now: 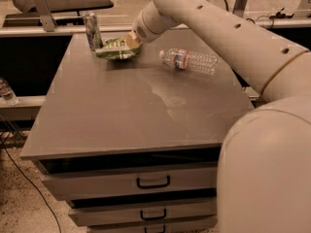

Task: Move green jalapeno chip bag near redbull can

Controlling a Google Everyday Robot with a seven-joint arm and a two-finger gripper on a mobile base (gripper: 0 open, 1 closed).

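The green jalapeno chip bag (113, 49) lies at the back left of the grey table top (121, 115), its left edge right beside the redbull can (92, 30). The can stands upright near the table's back left corner. My gripper (131, 39) is at the bag's right end, opening to release it, with the arm reaching in from the upper right. The part of the bag under the gripper is hidden.
A clear plastic water bottle (190, 60) lies on its side to the right of the bag. The table has drawers with dark handles (153, 182) at the front. Another bottle (6, 91) stands on a low ledge at far left. My arm's bulk fills the right foreground.
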